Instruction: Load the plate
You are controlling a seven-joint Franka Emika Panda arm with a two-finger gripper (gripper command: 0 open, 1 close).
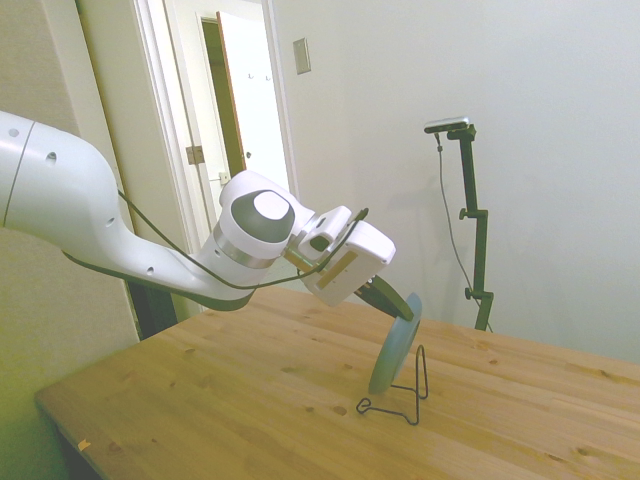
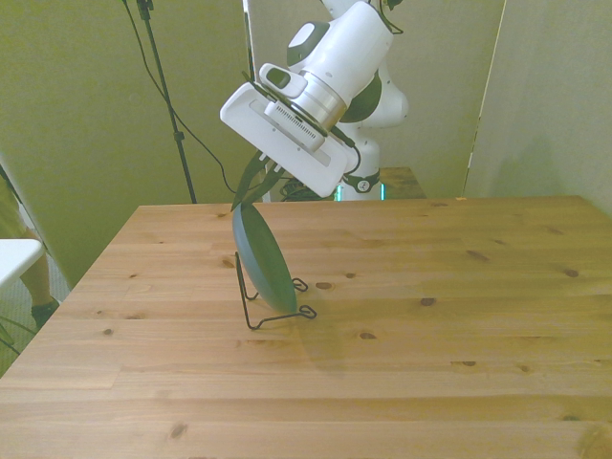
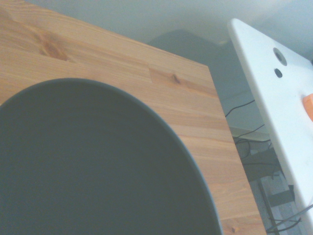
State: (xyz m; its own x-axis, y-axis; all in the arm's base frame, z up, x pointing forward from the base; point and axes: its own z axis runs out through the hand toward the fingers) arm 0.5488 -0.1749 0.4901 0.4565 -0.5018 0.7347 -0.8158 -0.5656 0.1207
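- Wooden tabletop (image 2: 459, 316), bare around the plate; a dropped plate would hit hard wood.
- White arm's pincer (image 1: 398, 300) pinches the plate's top rim, at twelve o'clock on the disc.
- Dark-green plate (image 2: 264, 260) stands tilted on edge in the rack, left of centre in the front view; released crooked, it could topple.
- Thin wire rack (image 1: 405, 396) looks light; a sideways push might skid it.
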